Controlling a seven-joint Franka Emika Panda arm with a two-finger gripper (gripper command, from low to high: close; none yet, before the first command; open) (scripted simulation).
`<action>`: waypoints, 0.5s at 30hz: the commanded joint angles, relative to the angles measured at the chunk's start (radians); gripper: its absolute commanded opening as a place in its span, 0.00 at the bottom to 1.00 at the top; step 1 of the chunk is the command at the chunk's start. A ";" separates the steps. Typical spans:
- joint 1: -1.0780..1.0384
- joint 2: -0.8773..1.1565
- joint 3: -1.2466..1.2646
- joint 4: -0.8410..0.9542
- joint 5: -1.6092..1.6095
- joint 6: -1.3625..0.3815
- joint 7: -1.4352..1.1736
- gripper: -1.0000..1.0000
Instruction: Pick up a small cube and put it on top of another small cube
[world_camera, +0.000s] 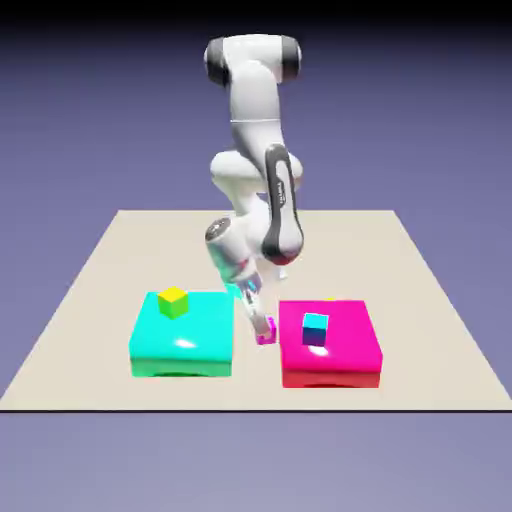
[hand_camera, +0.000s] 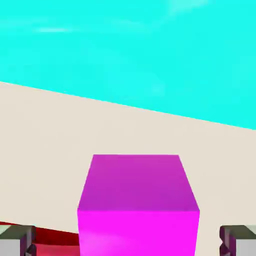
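The small cube (world_camera: 266, 334), tiny and magenta-pink, sits on the table in the gap between two flat square blocks. My gripper (world_camera: 262, 322) is lowered over it, tilted. In the hand view the small cube (hand_camera: 137, 200) fills the lower middle, and the gripper (hand_camera: 129, 241) stands open around it. One grey fingertip (hand_camera: 17, 241) shows at the left and the other at the right, each with a clear gap to the cube's sides. Nothing is gripped.
A flat cyan block (world_camera: 185, 340) at the exterior view's left carries a yellow cube (world_camera: 173, 300). A flat magenta-red block (world_camera: 345, 350) at the right carries a cyan-blue cube (world_camera: 315, 328). Both blocks flank the gripper closely on the beige table (world_camera: 120, 250).
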 joint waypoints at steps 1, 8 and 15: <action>0.000 0.007 0.003 0.002 0.008 0.005 -0.007 0.50; 0.011 -0.174 -0.071 -0.051 -0.188 -0.115 0.156 0.00; 0.004 -0.274 -0.084 -0.057 -0.400 -0.206 0.267 0.00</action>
